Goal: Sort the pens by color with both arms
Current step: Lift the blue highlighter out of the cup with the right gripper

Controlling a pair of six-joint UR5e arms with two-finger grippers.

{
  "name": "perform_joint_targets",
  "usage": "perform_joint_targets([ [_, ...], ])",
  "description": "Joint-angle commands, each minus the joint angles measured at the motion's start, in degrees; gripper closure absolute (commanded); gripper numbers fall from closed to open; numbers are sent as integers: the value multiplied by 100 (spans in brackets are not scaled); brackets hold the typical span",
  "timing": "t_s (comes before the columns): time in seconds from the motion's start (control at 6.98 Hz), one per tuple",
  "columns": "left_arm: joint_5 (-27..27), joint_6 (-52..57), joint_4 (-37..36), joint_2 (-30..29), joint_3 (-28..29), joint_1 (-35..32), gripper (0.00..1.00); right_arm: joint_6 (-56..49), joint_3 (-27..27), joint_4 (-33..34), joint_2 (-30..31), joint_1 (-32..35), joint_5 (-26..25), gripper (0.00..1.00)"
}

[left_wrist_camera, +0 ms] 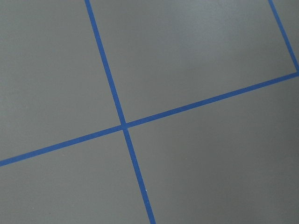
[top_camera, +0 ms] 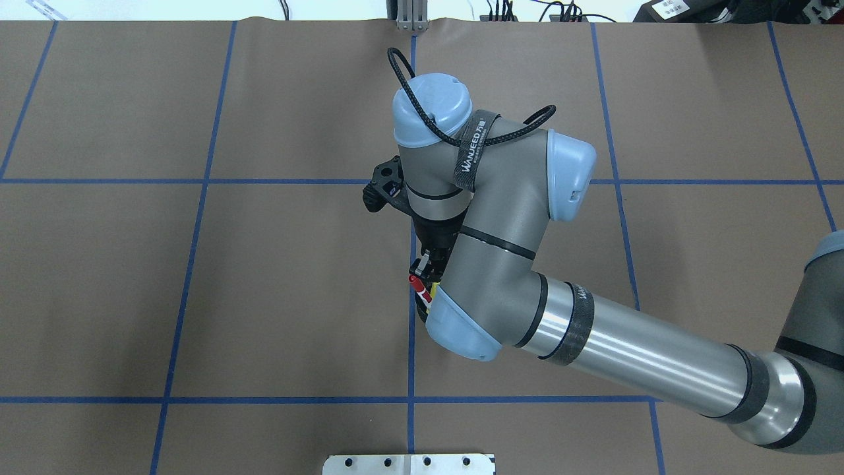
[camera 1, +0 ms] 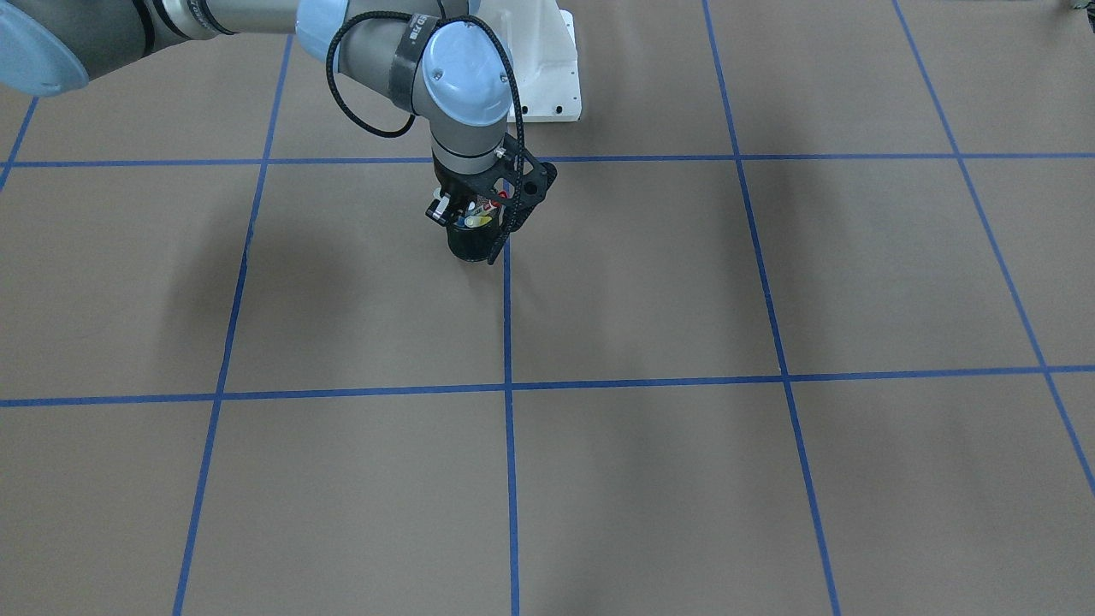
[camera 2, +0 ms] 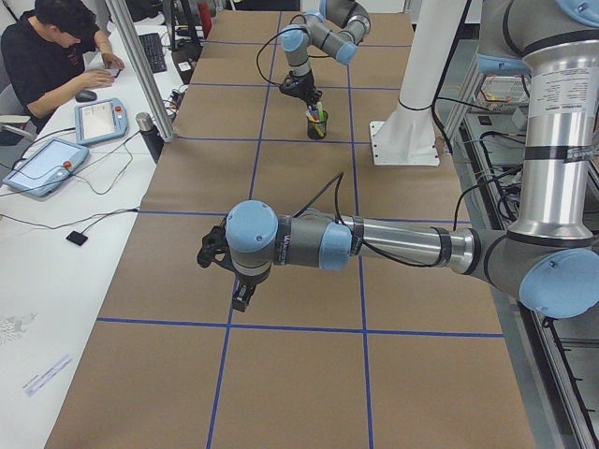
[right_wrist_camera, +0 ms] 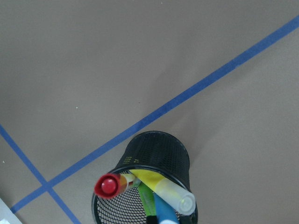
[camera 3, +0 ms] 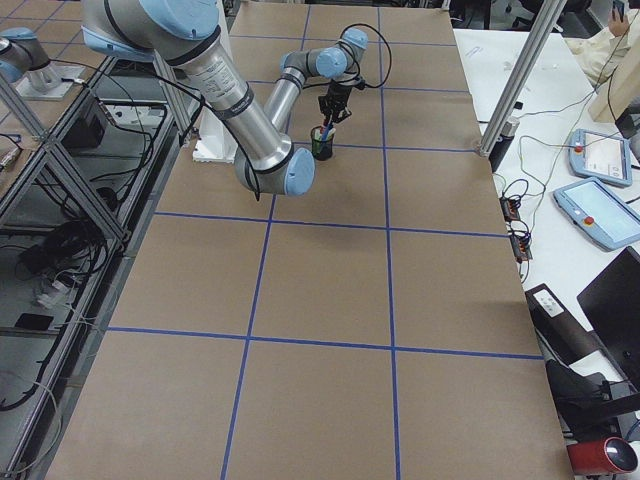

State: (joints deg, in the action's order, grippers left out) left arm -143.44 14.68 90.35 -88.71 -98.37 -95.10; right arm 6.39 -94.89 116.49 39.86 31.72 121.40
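key relation: my right gripper (camera 1: 473, 214) hangs straight above the black mesh cup (right_wrist_camera: 159, 154). The pens sit at my fingertips, so I judge the next move to be a plain vertical lift of the one I hold.
pen axis: all four stand close to upright in the cup, caps up and leaning on the rim. Long axes run nearly along my approach line.
wrist view layout: the cup is at 6 o'clock in the right wrist frame. Red-capped pen (right_wrist_camera: 108, 185) leans to the cup's 9 o'clock rim, yellow pen (right_wrist_camera: 163, 186) to 4 o'clock, lime green pen (right_wrist_camera: 147, 200) between them, and blue pen (right_wrist_camera: 164, 213) at 5 o'clock, cut by the frame edge.
spacing: yellow, green and blue touch each other. The red cap stands a bit apart, which I judge makes it the easiest pick.
right fingers: nearly closed, most likely on the blue pen. Their tips show at the bottom edge of the wrist frame, and the outside views show them only as a dark cluster over the cup.
left gripper (camera 2: 241, 297): hovers over bare table (camera 1: 642, 282), well apart from the cup. Its finger state cannot be told from the side view.
nearer arm: right, clearly.
containers: one cup, holding all four pens. None lie on the table, so sorting has only just begun.
cup position: upright, just beside a blue tape line (right_wrist_camera: 187, 95).
risk: dense caps, so I may lift two at once or tip the cup.
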Motion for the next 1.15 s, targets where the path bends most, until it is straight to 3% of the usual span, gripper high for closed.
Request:
perform_joint_targets([
  [0.0,0,0,0,3,-6,0,0,3,-188,93,-39,175,277,82],
  [0.72,0,0,0,-6,-6,0,0,20,-250,137,-31,1395,1129,80],
  [1.0,-9,0,0,-6,-24,0,0,352,-250,251,-31,1644,1254,78],
])
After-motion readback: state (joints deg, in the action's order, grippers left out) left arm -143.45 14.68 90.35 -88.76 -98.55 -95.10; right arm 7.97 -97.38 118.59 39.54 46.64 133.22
